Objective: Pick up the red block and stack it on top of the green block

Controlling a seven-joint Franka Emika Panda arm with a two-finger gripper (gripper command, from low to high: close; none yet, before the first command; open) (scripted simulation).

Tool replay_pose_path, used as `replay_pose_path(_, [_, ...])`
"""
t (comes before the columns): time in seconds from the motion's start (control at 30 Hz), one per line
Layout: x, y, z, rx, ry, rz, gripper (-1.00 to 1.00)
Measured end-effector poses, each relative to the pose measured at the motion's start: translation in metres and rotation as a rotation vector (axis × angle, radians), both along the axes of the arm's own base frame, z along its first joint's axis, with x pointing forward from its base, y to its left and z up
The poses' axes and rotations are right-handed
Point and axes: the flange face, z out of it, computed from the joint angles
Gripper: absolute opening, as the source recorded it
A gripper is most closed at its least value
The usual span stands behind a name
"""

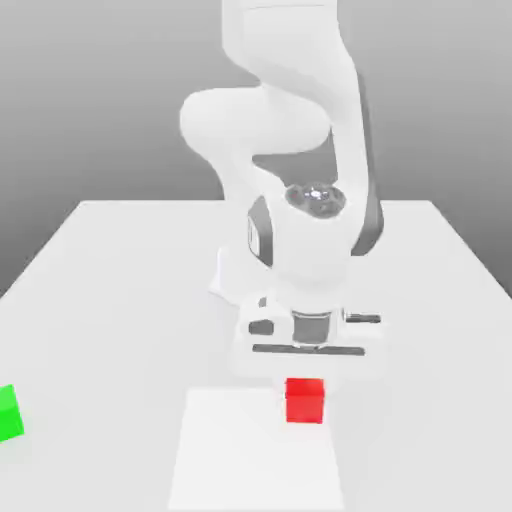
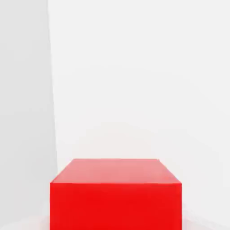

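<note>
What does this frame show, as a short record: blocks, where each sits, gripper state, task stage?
red block: on the table, directly below the arm's hand
green block: at the exterior view's left edge, well apart from the red block
gripper: lowered over the red block, shut; a hold on the block cannot be confirmed
stacking: not yet done

- Part of the white square, then bare table (image 1: 120,290), lies between red block (image 1: 305,400) and green block (image 1: 10,412) at the exterior view's left.
- The arm (image 1: 300,240) stands behind the red block.
</note>
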Motion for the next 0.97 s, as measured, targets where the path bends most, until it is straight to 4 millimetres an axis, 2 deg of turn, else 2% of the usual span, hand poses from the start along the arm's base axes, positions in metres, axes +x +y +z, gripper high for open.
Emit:
replay_pose_path(0.2, [0.000, 0.000, 0.049, -0.001, 0.000, 0.002, -1.00])
replay_pose_path(0.23, [0.007, -0.015, 0.055, 0.003, 0.001, -0.046, -1.00])
replay_pose_path(0.37, [0.047, -0.108, 0.066, 0.022, 0.006, -0.318, -1.00])
replay_pose_path(0.47, [0.061, -0.197, 0.073, 0.028, 0.006, -0.535, -1.00])
replay_pose_path(0.6, [0.054, -0.308, 0.083, 0.023, 0.004, -0.781, -1.00])
replay_pose_path(0.7, [0.032, -0.383, 0.088, 0.010, 0.001, -0.942, -1.00])
replay_pose_path(0.73, [0.026, -0.399, 0.081, 0.006, 0.000, -0.978, -1.00])
replay_pose_path(0.77, [0.023, -0.408, 0.071, 0.004, 0.000, -0.995, -1.00])
replay_pose_path(0.83, [0.020, -0.414, 0.044, 0.002, 0.000, -1.009, -1.00])
replay_pose_path(0.87, [0.019, -0.415, 0.035, 0.001, 0.000, -1.012, 1.00])
replay_pose_path(0.97, [0.019, -0.415, 0.035, 0.001, 0.000, -1.012, 1.00])
